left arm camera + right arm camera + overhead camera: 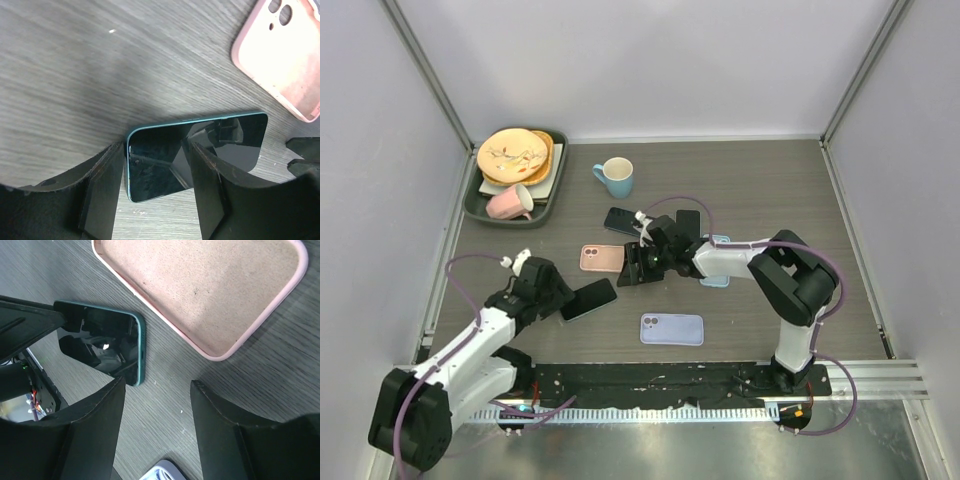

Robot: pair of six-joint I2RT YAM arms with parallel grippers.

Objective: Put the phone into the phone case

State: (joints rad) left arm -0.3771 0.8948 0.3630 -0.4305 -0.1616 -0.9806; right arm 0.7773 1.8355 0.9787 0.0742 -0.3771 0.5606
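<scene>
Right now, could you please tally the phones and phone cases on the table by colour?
Dark: 3, the dark phone and two other dark slabs
Pink: 1, the pink case
Lavender: 1, the lavender piece
Light blue: 1, the light blue piece, half hidden
Total: 6

No lettering, brand or number can be read on the dark phone [240, 142], the pink case [210, 285] or the far-left plates [512, 155]; the phone's glass shows only reflections, which may hide faint marks.
</scene>
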